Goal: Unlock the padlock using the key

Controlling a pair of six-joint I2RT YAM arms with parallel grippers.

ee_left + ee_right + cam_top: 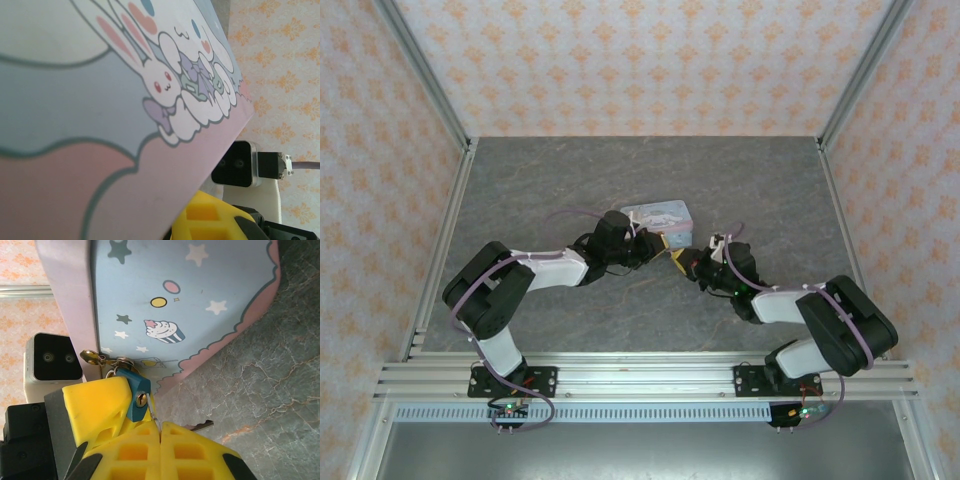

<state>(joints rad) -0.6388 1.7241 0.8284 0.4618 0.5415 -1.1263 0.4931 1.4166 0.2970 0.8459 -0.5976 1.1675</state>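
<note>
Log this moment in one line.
left claw: beside padlock | right claw: shut, key alongside | keyhole: empty | padlock: at tin edge

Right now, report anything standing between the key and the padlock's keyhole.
Nothing visible does. The padlock hangs at the tin's edge, keyhole bare, beside the shut right end effector; the key pokes out to its right.

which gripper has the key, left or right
The right gripper: the slim grey key sticks out sideways from its shut yellow fingers, beside the padlock. The left gripper is up against the tin.
</note>
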